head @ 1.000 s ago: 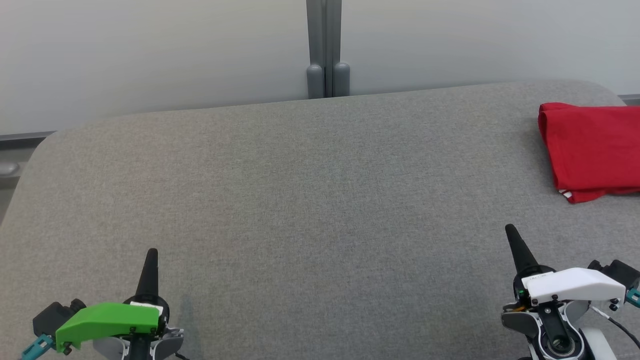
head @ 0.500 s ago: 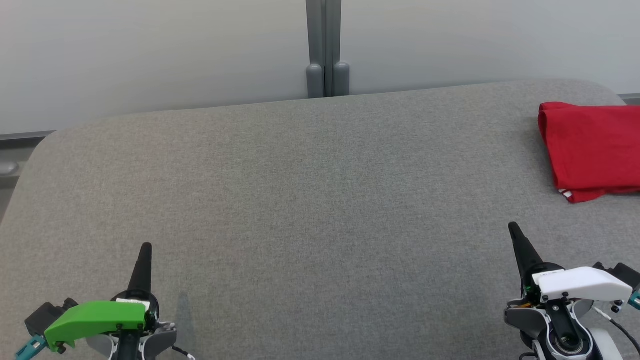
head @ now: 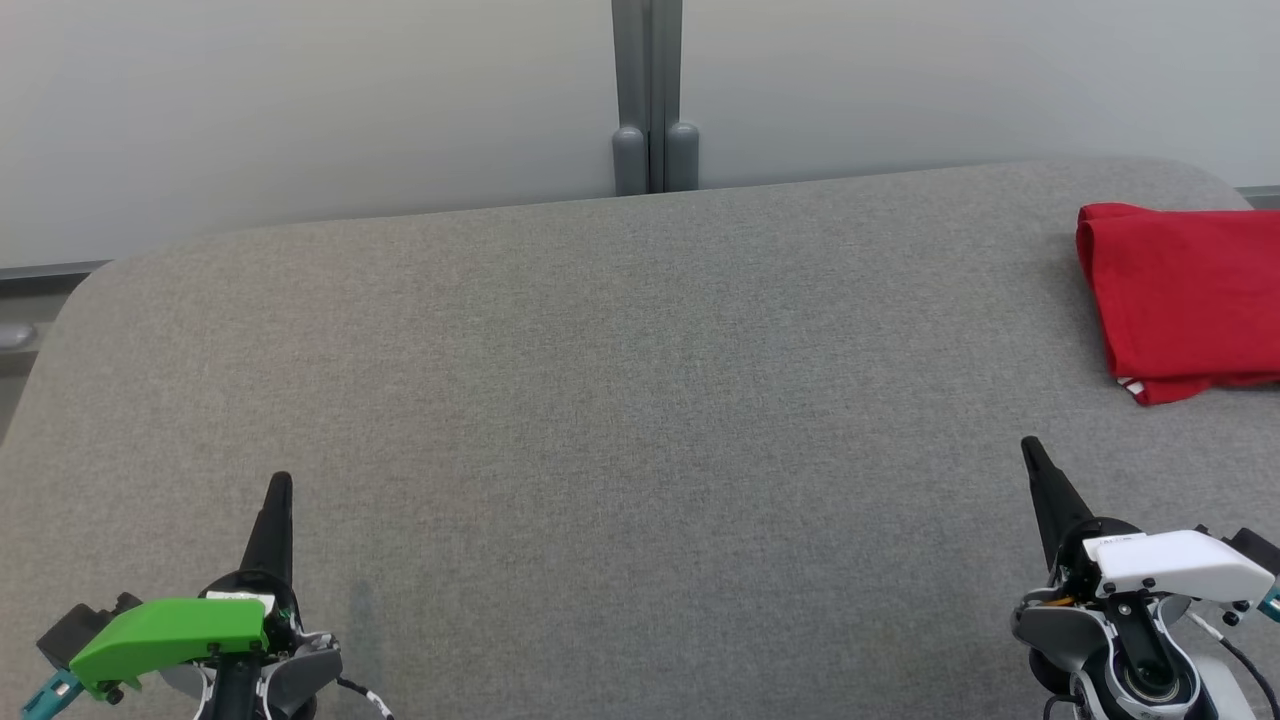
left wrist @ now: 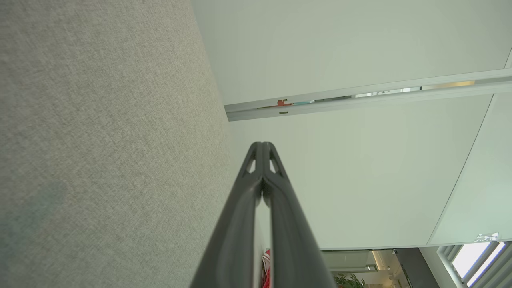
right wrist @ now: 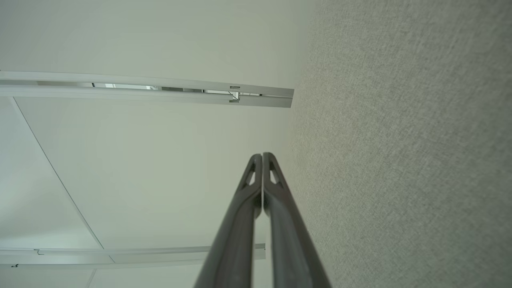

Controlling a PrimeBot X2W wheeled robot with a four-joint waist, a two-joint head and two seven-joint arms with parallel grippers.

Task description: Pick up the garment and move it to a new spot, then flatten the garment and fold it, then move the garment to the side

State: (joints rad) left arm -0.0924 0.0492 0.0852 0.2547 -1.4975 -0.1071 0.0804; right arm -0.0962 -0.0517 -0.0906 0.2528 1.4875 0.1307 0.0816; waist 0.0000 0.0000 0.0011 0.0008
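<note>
At far right of the grey fabric counter (head: 600, 400), the folded red cloth garment (head: 1185, 300) lies unmoved. My left tool (head: 281, 488) and right tool (head: 1031, 455), pinched closed and empty, drift slightly outward; task likely done.

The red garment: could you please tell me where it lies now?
In the head view the folded red garment lies at the far right of the grey surface, beyond and clear of the right hand.
</note>
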